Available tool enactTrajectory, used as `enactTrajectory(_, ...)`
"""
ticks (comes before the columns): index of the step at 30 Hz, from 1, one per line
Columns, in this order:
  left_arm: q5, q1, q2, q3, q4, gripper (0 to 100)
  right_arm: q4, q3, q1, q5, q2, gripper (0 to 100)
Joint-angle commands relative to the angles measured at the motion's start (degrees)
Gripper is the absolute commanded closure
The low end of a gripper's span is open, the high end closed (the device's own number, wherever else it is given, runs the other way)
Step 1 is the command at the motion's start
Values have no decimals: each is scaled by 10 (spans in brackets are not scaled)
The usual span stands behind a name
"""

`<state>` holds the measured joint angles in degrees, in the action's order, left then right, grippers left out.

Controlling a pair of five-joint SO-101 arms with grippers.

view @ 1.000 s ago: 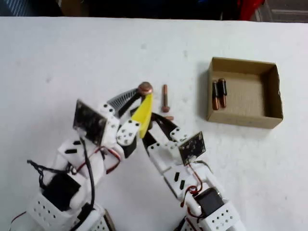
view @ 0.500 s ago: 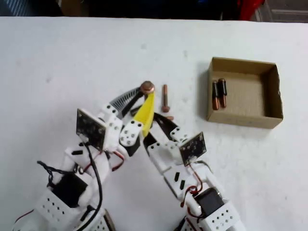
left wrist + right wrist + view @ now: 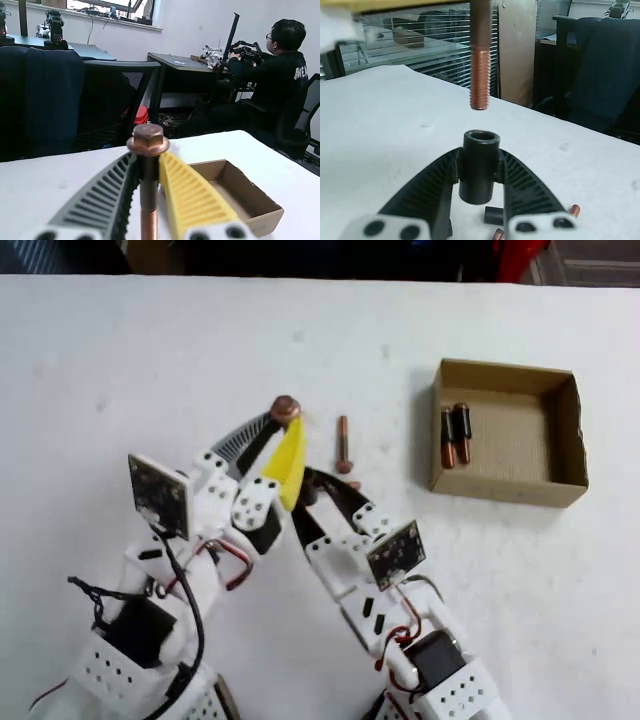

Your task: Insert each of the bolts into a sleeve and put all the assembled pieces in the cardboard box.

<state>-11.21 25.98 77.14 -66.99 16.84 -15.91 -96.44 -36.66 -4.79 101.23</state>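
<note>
Coppery metal bolt; matt black sleeve

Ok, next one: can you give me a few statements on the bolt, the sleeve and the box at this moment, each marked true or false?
1. The left gripper holds a bolt upright, head up. True.
2. That bolt sits inside the sleeve. False: its threaded tip hangs just above the sleeve's opening, with a gap between them.
3. The right gripper is open and empty. False: it is shut on the black sleeve, which stands upright.
4. The box holds two assembled pieces. True.
5. A loose bolt lies on the table between the grippers and the box. True.
</note>
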Motion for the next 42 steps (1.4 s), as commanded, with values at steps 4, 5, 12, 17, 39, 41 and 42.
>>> enactTrajectory(4, -9, -3, 13, -15, -5, 977, 17, -4, -7, -11, 7, 981)
enactTrajectory(5, -9, -3, 13, -17, -5, 977, 17, -4, -7, -12, 7, 981)
enactTrajectory(12, -10, -2, 13, -18, -3, 977, 17, -4, -7, -11, 7, 981)
enactTrajectory(17, -10, 34, 13, -18, 5, 977, 17, -4, -7, -11, 7, 981)
enactTrajectory(39, -5, 42, 13, -50, 107, 977, 14, -4, -4, -12, 7, 981)
enactTrajectory(41, -4, 42, 14, -65, 86, 976, 13, -4, -4, -12, 4, 981)
enactTrajectory(42, -4, 42, 14, -66, 83, 976, 13, -4, -3, -12, 3, 981)
